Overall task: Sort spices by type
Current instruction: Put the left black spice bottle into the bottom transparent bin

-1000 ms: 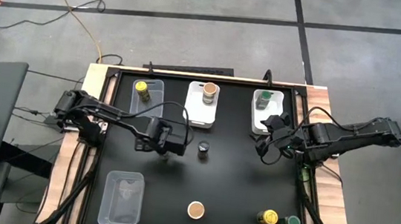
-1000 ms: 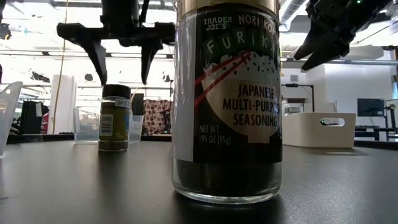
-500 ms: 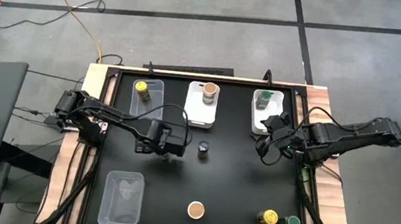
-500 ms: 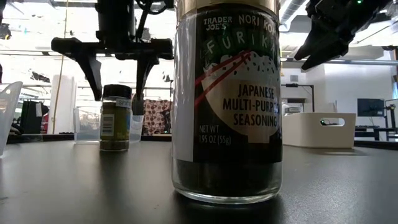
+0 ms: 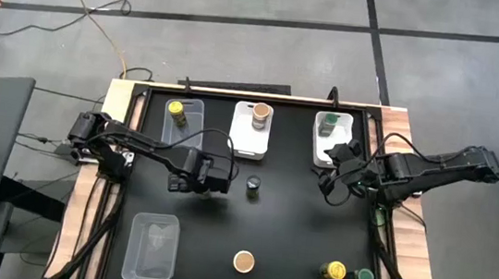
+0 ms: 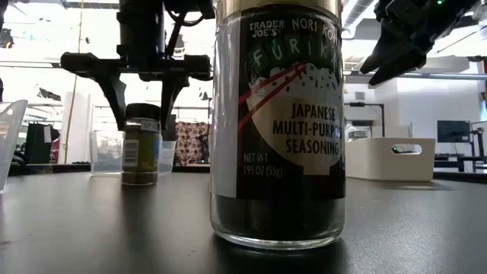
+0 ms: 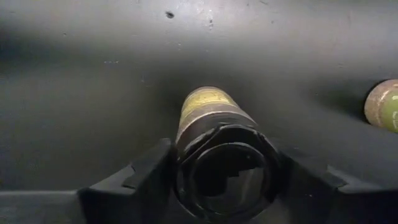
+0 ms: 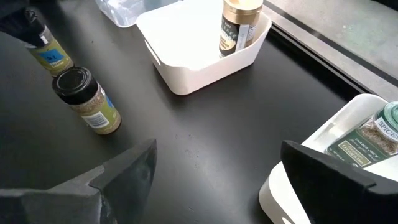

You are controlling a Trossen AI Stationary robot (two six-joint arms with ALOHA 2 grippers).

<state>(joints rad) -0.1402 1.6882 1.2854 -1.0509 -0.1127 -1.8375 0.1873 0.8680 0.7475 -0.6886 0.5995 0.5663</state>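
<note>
My left gripper is open and points down. Its fingers stand on either side of the dark cap of a small jar with yellow-green contents, also seen as the jar; the arm hides this jar in the high view. A second dark-topped jar stands just to its right. The tan-topped furikake jar, a yellow-topped jar and a green-topped jar stand near the near edge. My right gripper hovers open beside the right white bin.
At the far side, a clear bin holds a yellow-topped jar. The middle white bin holds a tan-topped jar, and the right white bin holds a green-topped jar. Another clear bin sits near left.
My left gripper has come straight down over the dark-capped jar, staying open, until its fingers flank the cap. The jar has stayed in place.
</note>
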